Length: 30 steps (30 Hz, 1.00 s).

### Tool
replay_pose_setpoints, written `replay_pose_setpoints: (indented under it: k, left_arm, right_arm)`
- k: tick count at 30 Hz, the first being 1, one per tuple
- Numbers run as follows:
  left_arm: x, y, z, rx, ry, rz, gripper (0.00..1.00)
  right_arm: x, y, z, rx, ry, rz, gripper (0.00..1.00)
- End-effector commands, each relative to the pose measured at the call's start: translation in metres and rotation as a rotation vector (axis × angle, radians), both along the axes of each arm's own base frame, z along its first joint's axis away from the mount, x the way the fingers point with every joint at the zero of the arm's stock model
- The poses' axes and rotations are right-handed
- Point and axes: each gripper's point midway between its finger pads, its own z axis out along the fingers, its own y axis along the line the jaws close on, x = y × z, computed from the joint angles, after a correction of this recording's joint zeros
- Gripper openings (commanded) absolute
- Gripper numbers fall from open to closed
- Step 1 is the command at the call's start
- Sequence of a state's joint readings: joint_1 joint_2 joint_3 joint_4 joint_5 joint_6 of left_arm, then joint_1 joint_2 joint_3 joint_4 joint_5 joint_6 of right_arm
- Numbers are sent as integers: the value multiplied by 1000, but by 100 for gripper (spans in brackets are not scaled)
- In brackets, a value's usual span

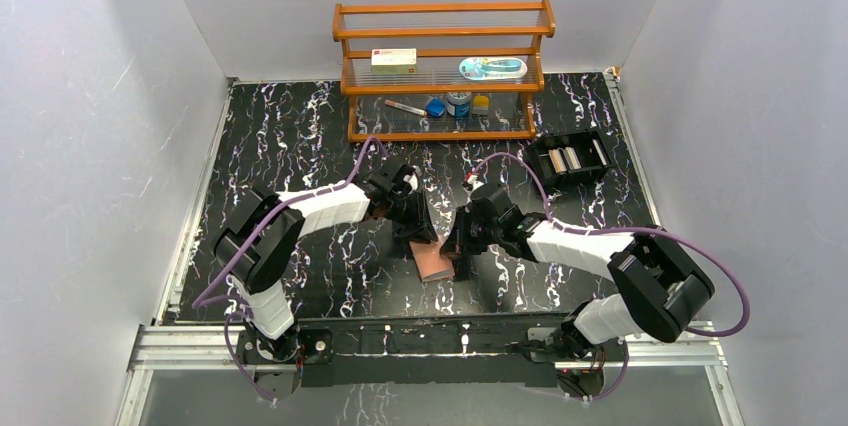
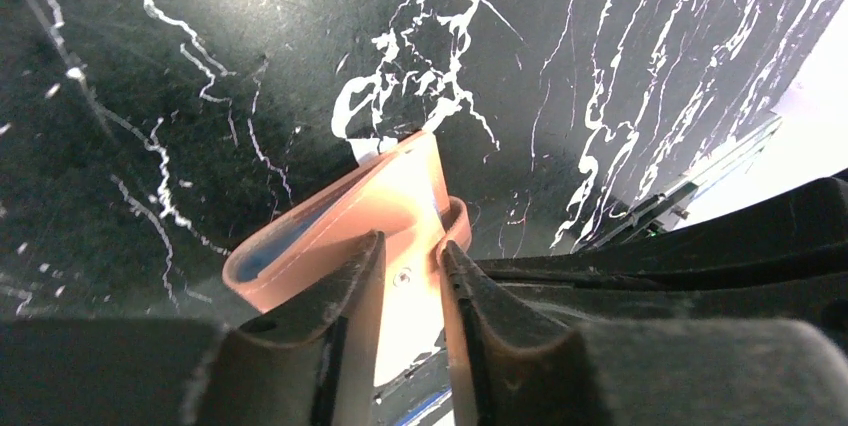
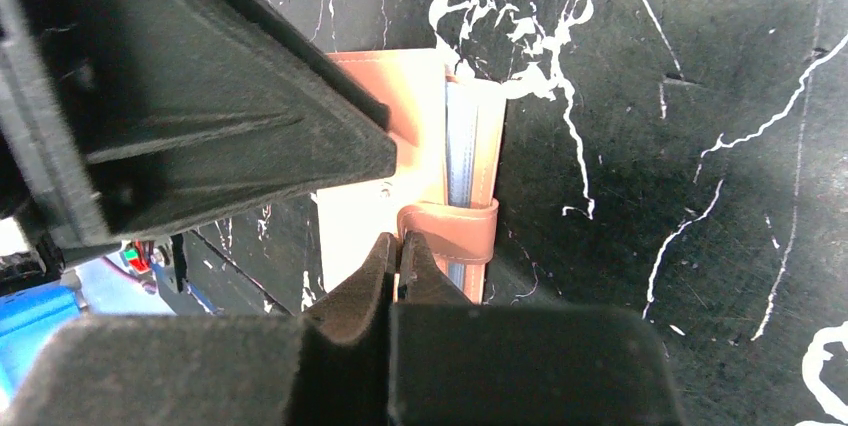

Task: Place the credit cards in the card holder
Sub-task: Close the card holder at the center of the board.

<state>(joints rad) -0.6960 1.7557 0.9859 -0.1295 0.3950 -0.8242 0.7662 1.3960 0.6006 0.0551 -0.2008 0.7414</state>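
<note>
The tan-pink card holder (image 1: 433, 262) lies on the black marbled table between my two grippers. Its bluish clear sleeves (image 3: 465, 136) show along one open edge. My right gripper (image 3: 401, 243) is shut on the holder's snap tab (image 3: 450, 231), which curls in a loop beside the fingertips. My left gripper (image 2: 412, 243) hangs close over the holder's cover (image 2: 395, 191); its fingers stand a little apart with the cover and its snap stud showing in the gap. A small white corner (image 2: 364, 150) peeks from behind the holder's far edge. Whitish credit cards (image 1: 564, 158) seem to stand in the black tray.
A black tray with compartments (image 1: 596, 136) sits at the back right. A wooden shelf (image 1: 443, 34) at the back holds a white box (image 1: 393, 61) and small items. White walls close in on both sides; a metal rail (image 1: 420, 344) runs along the near edge.
</note>
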Motion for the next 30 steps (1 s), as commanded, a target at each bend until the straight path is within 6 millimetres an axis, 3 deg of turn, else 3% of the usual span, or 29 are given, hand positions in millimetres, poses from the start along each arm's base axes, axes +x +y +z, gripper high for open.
replay_pose_setpoints:
  k: [1,6,11,18,22,30]
  left_arm:
    - [1,10,36,42,-36,15,29]
    - [-6,26,49,98,-50,19,33]
    - [-24,45,30,158,-8,6,34]
    - [-34,40,6,127,46,-20,35]
    - [-36,42,-5,152,72,-21,34]
    - [-40,49,-18,204,103,-21,34]
  right_arm:
    - [13,9,11,14,-38,-19,1]
    - [10,3,-5,-32,-3,-30,0]
    - [6,-1,-14,-48,20,-41,0]
    - [14,7,2,-25,-5,-40,7]
    - [19,10,5,-29,-10,-43,16]
    - [20,8,11,-39,-18,-45,18]
